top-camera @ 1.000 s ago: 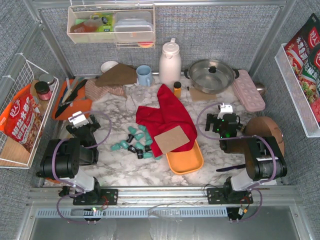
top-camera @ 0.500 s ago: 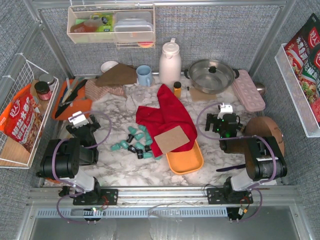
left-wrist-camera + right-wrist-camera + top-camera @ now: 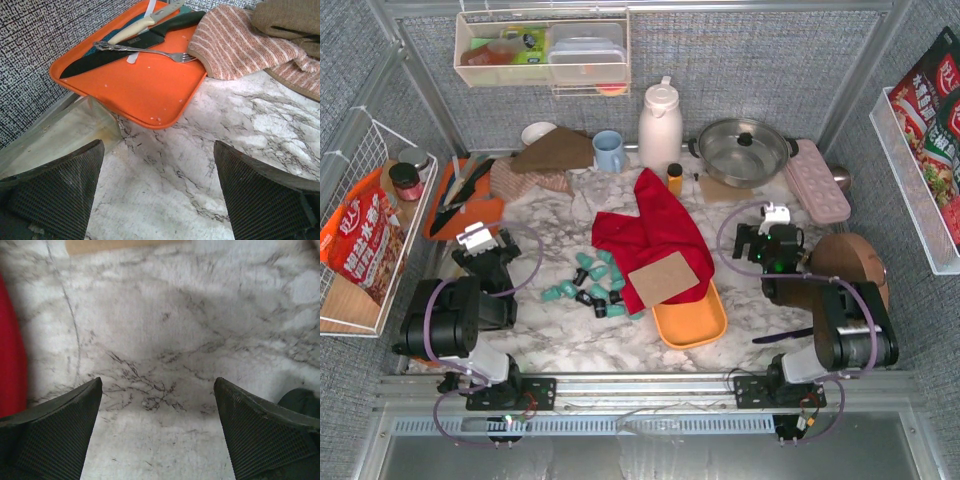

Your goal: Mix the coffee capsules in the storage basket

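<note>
Marble table [image 3: 550, 340] holds everything. Red cloth [image 3: 650, 235] lies in the middle, and its edge hangs over the orange basket [image 3: 690, 322] from 11 o'clock. The left gripper [image 3: 157, 145] at 9 o'clock and the right gripper [image 3: 157, 382] at 3 o'clock gape wide, holding nothing. Green and black capsules [image 3: 590, 282] lie loose on the table at the basket's 9 o'clock.

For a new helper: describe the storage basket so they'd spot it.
On the marble table, find the red cloth in the middle. The storage basket pokes out at its near edge: shallow, orange, round-cornered. The other orange tray, far left, carries knives.
</note>
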Controlling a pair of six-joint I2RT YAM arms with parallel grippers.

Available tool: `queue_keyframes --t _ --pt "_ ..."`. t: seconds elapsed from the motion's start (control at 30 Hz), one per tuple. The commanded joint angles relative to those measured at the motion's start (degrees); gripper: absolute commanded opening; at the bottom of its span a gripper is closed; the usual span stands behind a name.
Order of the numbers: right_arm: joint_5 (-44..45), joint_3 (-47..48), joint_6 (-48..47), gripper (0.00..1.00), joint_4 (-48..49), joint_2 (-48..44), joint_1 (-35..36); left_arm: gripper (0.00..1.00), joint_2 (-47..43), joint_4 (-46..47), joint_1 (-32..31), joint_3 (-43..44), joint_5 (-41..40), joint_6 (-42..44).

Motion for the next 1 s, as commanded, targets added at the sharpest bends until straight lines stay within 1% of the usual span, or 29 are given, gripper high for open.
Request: queue_keyframes --t 0.0,0.07,0.2,0.33,0.43,0.57,0.63,0.73,0.9,0.97 --pt "1.5 3.4 0.8 0.99 -9.6 -6.4 0.3 0.99 -2.0 -1.5 -0.7 1.0 -0.9 0.8" --pt "5.1 5.3 2.5 0.99 -16.6 -9.8 0.4 0.99 -4.0 -5.2 -1.6 2.4 -2.0 1.8" --pt "11.1 6.0 5.5 0.99 -21.0 -16.1 0.9 0.99 -11.4 -22.6 -3.7 7.6 -5.6 1.2" --pt "13.3 8.4 9.4 0.99 -28.6 -20.9 1.0 0.99 -18.0 -34.6 -5.1 12.0 -7.2 -2.9" --pt "14.8 12.2 12.7 0.99 -36.7 -22.9 1.0 0.99 -22.0 -48.7 -5.9 18.0 -9.3 -8.5" --pt "16.4 16.7 15.8 0.99 -46.5 -25.2 1.0 0.99 -25.1 -68.1 -6.3 27.6 -8.5 -14.7" --pt "16.5 18.2 16.5 0.99 -50.8 -26.7 1.0 0.99 -26.1 -76.7 -6.4 33.1 -6.2 -17.1" --pt "15.5 19.4 17.4 0.99 -55.3 -29.3 1.0 0.99 -27.9 -85.0 -6.5 37.3 0.3 -17.4" --pt "12.5 19.9 17.9 0.97 -60.0 -34.2 1.3 0.99 -32.9 -92.8 -6.5 39.0 9.8 -15.5" --pt "11.0 19.9 17.9 0.95 -61.4 -36.0 1.7 0.99 -35.1 -95.2 -6.4 38.7 12.0 -14.7"
